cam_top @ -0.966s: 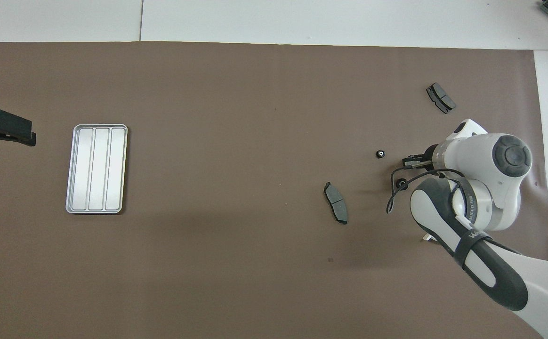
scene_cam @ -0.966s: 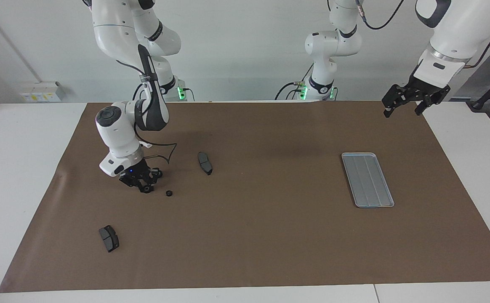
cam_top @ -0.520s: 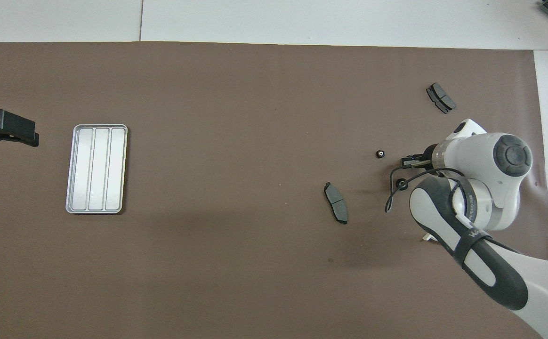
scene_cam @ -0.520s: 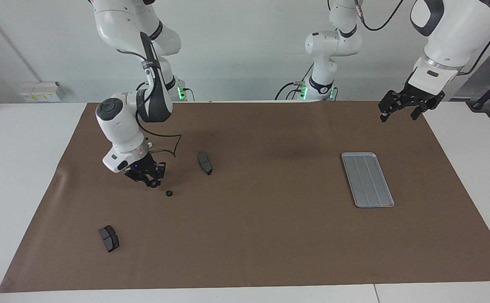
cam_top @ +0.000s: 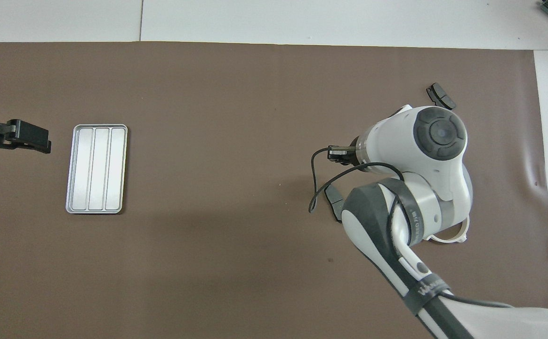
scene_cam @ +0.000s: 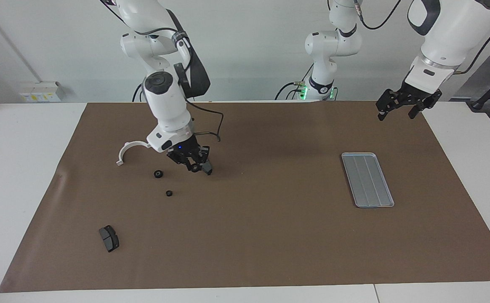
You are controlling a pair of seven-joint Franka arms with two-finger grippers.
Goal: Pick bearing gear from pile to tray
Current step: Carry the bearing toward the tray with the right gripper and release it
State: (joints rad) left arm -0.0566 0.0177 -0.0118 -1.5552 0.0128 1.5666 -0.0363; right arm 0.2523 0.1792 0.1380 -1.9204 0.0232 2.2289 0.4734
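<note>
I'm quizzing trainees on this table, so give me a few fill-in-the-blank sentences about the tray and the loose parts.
1. The tray lies toward the ___ arm's end of the table.
2. ___ small black rings lie on the brown mat.
3. The white half-ring lies ___ to the robots than those rings.
Missing words: left; two; nearer.

The table is being covered by a matt brown mat [scene_cam: 270,235] that looks like paper, creased faintly near the right arm's end. The tray [scene_cam: 367,179] is being shown as smooth silver-grey metal with a dull sheen and lengthwise grooves. The two small rings [scene_cam: 158,174] are being seen as black and slightly glossy. The brake-pad piece [scene_cam: 109,238] is appearing matt dark grey, and the half-ring [scene_cam: 128,150] as smooth white plastic. The arms' shells are being seen as glossy white plastic.
</note>
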